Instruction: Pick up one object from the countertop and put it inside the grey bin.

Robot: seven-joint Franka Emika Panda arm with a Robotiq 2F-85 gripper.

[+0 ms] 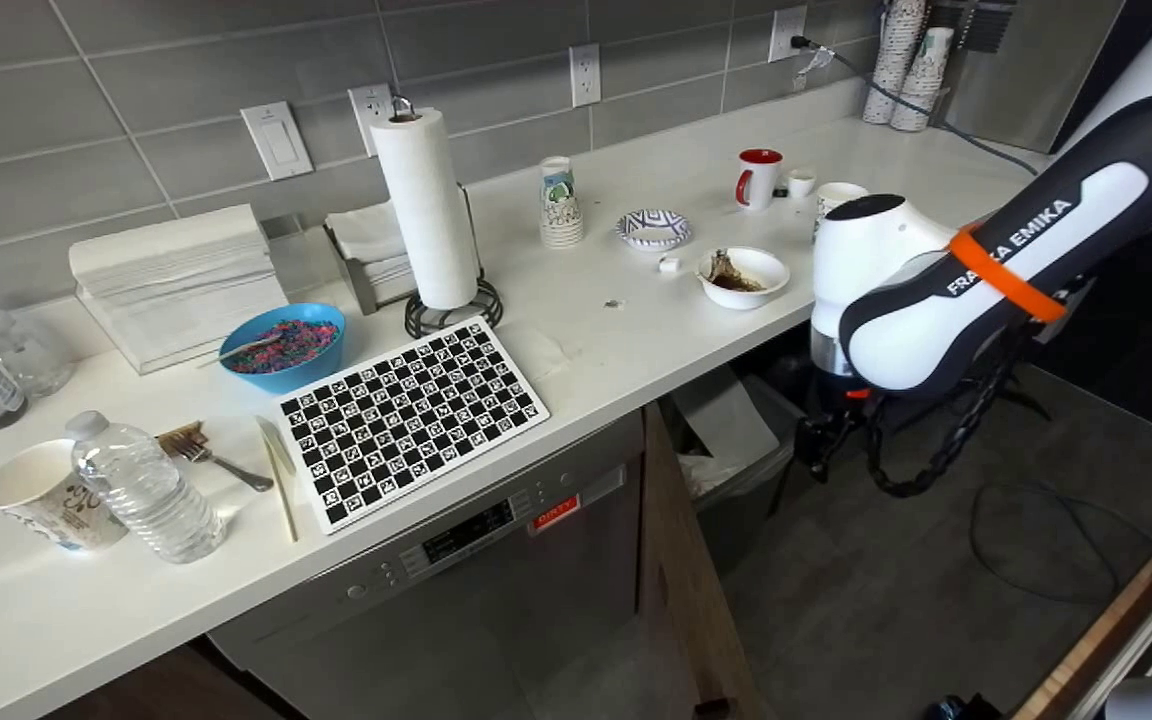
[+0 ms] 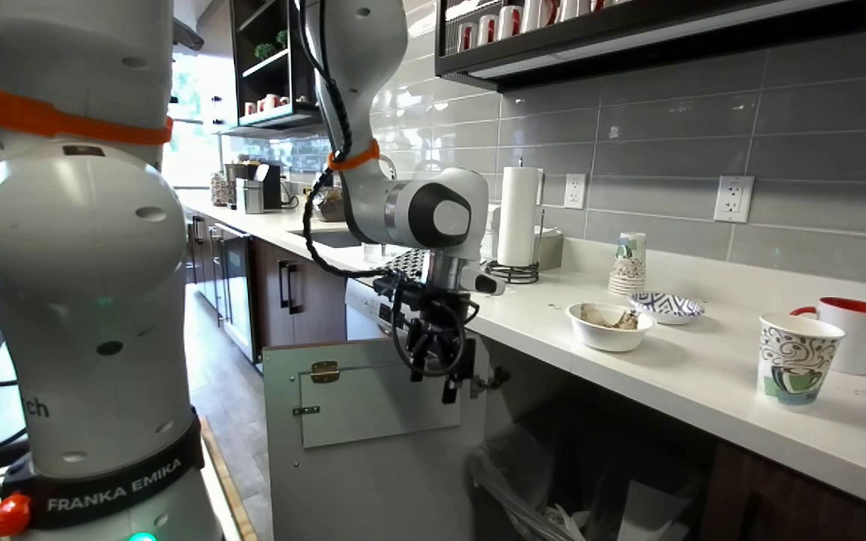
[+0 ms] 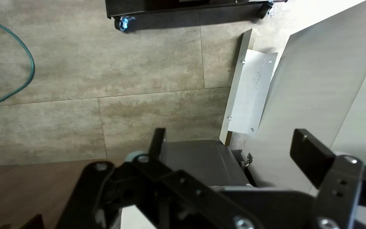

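Gripper [image 3: 230, 140] low, near grey bin [image 3: 199, 162]; fingers [image 3: 311, 156] spread wide. In wrist view its blurred body masks much of bin opening. Bin stands below countertop [image 1: 596, 350], next to open cabinet door [image 2: 373, 451]; contents hard to make out in shadow and clear liner [image 2: 504, 492]. White bowl [image 1: 761, 265] near countertop edge, brown contents unidentifiable; patterned bowl [image 1: 653, 230] behind. Paper cup [image 1: 833, 194] partly hidden by arm [image 1: 1066, 220] in exterior view. Farther back, tall cup stack [image 1: 898, 50], top cropped.
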